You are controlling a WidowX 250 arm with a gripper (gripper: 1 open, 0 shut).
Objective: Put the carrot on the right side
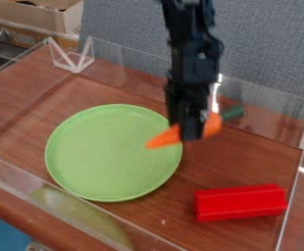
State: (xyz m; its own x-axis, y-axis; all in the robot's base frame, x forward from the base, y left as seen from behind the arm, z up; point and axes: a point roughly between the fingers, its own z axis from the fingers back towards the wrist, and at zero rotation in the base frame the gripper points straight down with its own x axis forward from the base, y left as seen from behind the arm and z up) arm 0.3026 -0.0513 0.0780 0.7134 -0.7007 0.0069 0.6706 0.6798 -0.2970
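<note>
Gripper [190,129] shut on carrot [166,139]; no readable writing.Gripper [190,129] holds carrot [166,139] above tabletop [194,181].

The table [230,171] looks like brown wood with a grain. The green plate [113,152] looks like smooth, matt plastic; the red block [240,203] has a smooth surface. At the upper right, the grey backdrop [270,51] looks rough and speckled.

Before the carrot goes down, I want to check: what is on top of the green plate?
Nothing rests on the green plate. The carrot, held above, hides a bit of its right edge.
</note>
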